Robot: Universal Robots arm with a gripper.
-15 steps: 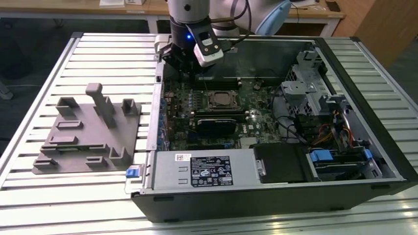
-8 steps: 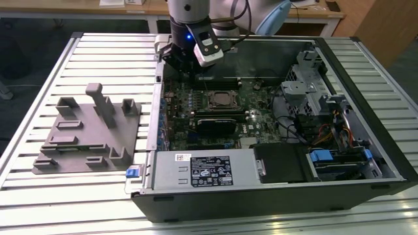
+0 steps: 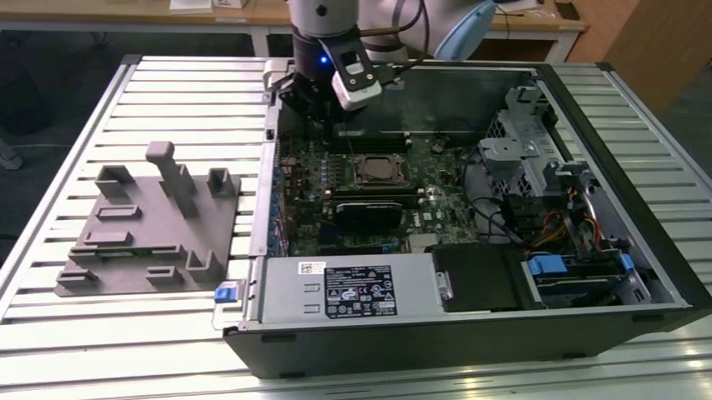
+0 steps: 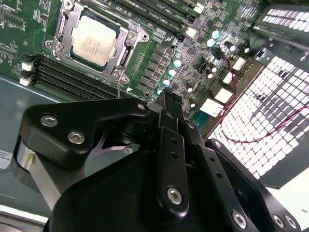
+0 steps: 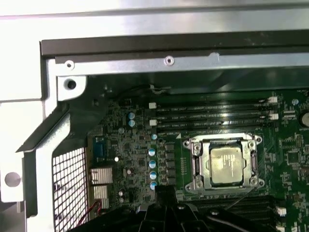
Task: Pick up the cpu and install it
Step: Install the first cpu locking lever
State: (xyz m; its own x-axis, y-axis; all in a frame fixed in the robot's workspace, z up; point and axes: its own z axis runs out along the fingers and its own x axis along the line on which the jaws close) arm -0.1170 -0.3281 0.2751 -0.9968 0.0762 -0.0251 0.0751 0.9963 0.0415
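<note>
While seated in socket (image 5: 225, 164), cpu (image 5: 226, 165) near pincer (image 5: 165, 192)

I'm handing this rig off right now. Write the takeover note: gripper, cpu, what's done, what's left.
Gripper: fingers together, holding nothing, hanging above the motherboard beside the socket, not touching the chip.
Cpu: lies flat inside the socket's metal frame in both wrist views.
Done: the cpu is in the socket and released.
Left: whether the frame is latched down cannot be told from these views; check that. The grey fixture tray sits outside the case, at the exterior view's left.
</note>
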